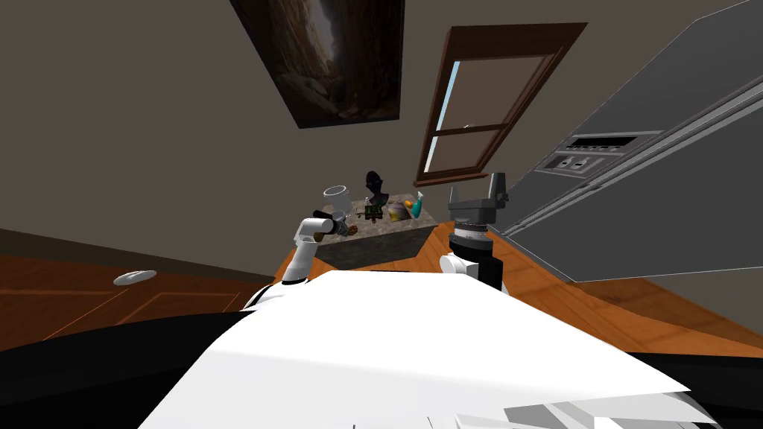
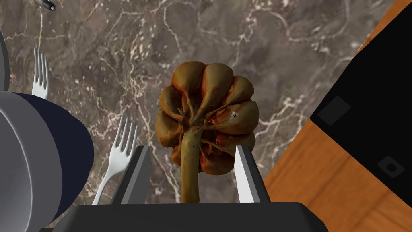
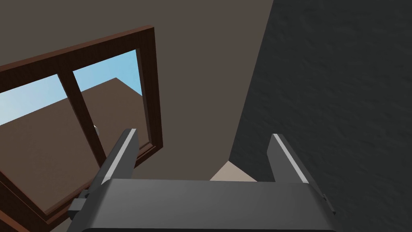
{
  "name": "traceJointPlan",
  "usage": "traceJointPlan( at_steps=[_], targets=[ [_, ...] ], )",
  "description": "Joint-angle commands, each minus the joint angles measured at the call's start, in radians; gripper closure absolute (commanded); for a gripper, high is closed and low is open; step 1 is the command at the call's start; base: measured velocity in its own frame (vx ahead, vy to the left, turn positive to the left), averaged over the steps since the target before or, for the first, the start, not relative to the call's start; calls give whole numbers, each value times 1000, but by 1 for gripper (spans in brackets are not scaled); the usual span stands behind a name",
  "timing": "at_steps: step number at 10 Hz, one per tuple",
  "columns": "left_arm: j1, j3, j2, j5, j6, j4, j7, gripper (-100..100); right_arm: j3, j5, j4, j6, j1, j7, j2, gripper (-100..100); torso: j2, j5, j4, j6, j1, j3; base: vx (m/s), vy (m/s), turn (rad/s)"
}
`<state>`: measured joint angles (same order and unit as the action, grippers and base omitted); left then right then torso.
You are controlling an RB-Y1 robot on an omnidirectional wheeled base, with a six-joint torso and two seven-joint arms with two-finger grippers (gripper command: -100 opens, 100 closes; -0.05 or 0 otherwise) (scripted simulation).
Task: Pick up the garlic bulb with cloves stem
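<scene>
The brown garlic bulb (image 2: 207, 117) lies on the marbled counter (image 2: 261, 48), its stem running back between the left gripper's (image 2: 191, 149) fingers. These stand apart, straddling the bulb's near part without clamping it; one blade is at its edge. The left arm reaches forward and points down. The right gripper (image 3: 203, 137) is raised, fingers wide apart.

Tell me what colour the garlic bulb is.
The garlic bulb is brownish orange, its stem paler tan; the left wrist view shows it best.
</scene>
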<state>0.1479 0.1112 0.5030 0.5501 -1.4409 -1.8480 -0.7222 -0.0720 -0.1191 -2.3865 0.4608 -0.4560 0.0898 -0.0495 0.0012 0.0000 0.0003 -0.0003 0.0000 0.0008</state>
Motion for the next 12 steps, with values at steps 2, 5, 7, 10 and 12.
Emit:
traceJointPlan(
  at_steps=[2,5,7,10,12],
  targets=[
    [1,1,1,0,1,-1,0,100,0,0,0,0,0,0,0,0,-1,1,-1,0,0,-1,0,0,0],
    [1,1,0,0,1,-1,0,0,0,0,0,0,0,0,0,0,-2,1,-2,0,1,-2,0,0,0],
    [-25,-18,-1,0,-30,-72,-23,100,0,0,0,0,0,0,0,0,-4,1,-2,-1,2,-3,58,26,127],
    [-59,-44,-5,-3,-66,-165,-54,100,0,0,0,0,0,0,0,0,-7,1,-2,0,2,-4,76,25,82],
    [-81,-61,-8,-6,-91,-223,-74,100,0,0,0,0,0,0,0,0,-6,1,-2,0,2,-4,58,24,91]
  ],
)
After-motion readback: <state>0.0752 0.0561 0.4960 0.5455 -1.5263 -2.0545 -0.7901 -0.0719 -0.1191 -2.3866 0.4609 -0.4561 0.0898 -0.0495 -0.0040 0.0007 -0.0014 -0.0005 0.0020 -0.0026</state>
